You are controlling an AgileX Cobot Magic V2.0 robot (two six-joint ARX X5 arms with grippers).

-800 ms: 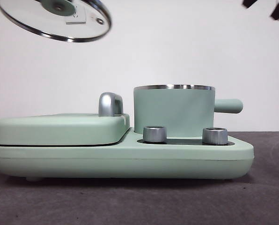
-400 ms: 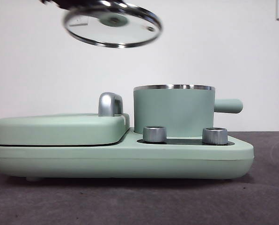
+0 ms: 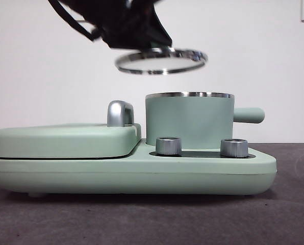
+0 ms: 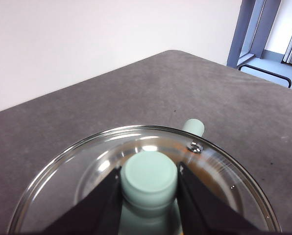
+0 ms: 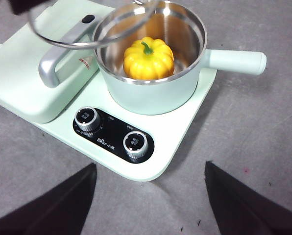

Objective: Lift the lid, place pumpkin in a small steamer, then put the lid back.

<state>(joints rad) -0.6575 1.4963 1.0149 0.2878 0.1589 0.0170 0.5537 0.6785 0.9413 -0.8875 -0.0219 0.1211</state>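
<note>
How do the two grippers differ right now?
The left gripper is shut on the lid's knob, holding it above the small steamer; the right gripper is open and empty, hanging high over the table. Both have two black jaws.

above steamer: lid (image 3: 161,60) held by left gripper (image 4: 149,182) hangs over small steamer (image 3: 189,120), shifted left, open gap between lid and rim | inside: pumpkin (image 5: 148,58) fills part of the bowl | left: griddle cover (image 3: 65,140) and steel handle (image 3: 120,113) | right: side handle (image 3: 249,115), table (image 3: 289,204) bare | near: two knobs (image 3: 168,145) | right gripper (image 5: 151,196) high, jaws wide apart
</note>
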